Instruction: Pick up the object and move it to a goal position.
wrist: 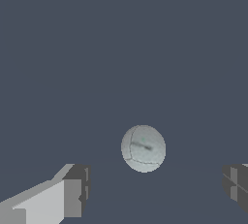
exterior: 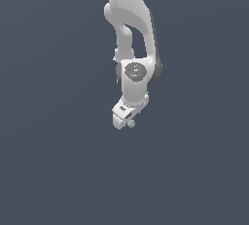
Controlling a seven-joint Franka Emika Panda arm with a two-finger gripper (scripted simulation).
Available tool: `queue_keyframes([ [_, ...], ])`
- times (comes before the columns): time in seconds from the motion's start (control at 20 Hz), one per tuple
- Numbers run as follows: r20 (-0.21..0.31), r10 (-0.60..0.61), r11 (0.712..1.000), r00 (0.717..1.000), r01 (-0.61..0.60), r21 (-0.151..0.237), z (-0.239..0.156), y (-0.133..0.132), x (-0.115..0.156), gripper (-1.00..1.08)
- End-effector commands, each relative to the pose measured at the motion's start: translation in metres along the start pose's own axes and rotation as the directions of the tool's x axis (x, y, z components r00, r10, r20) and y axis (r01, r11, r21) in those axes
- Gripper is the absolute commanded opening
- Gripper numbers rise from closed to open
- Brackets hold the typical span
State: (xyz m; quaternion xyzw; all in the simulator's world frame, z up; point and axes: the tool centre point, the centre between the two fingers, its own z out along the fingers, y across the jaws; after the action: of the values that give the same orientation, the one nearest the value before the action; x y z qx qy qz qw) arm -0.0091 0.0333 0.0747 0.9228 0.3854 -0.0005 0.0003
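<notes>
The task looks to be at its early stage: the approach is made, but the grasp is not. In the wrist view the sphere (wrist: 143, 148) lies between the two fingertips (wrist: 75, 191) of the gripper (wrist: 155, 189), which stand spread wide, with clear gaps on either side of the ball and nothing touching it. The exterior view agrees as far as it can: the gripper (exterior: 127, 120) hangs low from the white arm (exterior: 131, 34), and the sphere (exterior: 131, 124) peeps out as a small pale dot just at its tip, partly hidden by the fingers. At that size I cannot say for sure whether the ball sits on the surface or how near the fingertips are to it, though it appears to rest there. So what is left, as I judge it, is nearly everything: closing on the ball, lifting it, and carrying it to the goal, of which no marker shows in either picture. The surface (exterior: 53, 170) is a plain, flat, dark slate-blue expanse that fills both views, with no edge, wall or furnishing to tell a room from it.
</notes>
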Motion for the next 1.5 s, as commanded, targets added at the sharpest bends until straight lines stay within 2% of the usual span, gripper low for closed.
queue_keyframes([
  [0.0,-0.001,-0.025,1.000,1.000,0.025,0.000,0.002,-0.001,0.000,1.00],
  [0.4,-0.001,-0.033,0.999,0.999,0.033,0.000,0.006,-0.001,0.000,1.00],
  [0.9,-0.001,-0.037,0.999,0.999,0.037,0.000,0.047,-0.002,0.000,1.00],
  [1.15,-0.001,-0.038,0.999,0.999,0.038,0.000,0.054,-0.002,0.000,1.00],
  [1.2,-0.001,-0.038,0.999,0.999,0.038,0.000,0.054,-0.002,0.000,-1.00],
  [1.45,-0.001,-0.038,0.999,0.999,0.038,0.000,0.054,-0.002,0.000,-1.00],
])
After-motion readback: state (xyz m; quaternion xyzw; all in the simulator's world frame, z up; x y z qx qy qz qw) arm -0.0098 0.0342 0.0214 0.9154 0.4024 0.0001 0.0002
